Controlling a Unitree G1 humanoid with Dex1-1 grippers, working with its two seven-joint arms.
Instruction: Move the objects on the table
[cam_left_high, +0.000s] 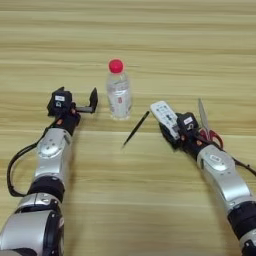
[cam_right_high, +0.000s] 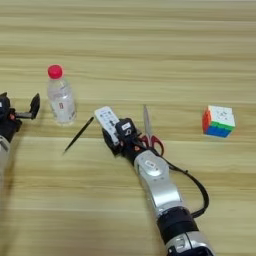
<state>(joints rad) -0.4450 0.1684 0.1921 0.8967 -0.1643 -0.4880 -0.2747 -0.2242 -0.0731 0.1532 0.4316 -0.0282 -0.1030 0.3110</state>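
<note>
Clear plastic and near-empty by the look of it, the bottle (cam_left_high: 119, 95) stands upright mid-table and should be light, tippy and slick; its ribbed waist is the place to grip. The left gripper (cam_left_high: 76, 103) waits just beside it, fingers spread wide. The right gripper (cam_right_high: 116, 136) sits against the white remote (cam_right_high: 106, 120), seemingly clamping it, though I can't be sure. Pen (cam_left_high: 136, 129), scissors (cam_right_high: 148, 131) and a cube (cam_right_high: 218, 121) lie on smooth wooden table (cam_left_high: 150, 40).

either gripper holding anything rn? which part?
Right gripper is on the white remote, at its near end. Left gripper is open, empty, beside the bottle.
</note>
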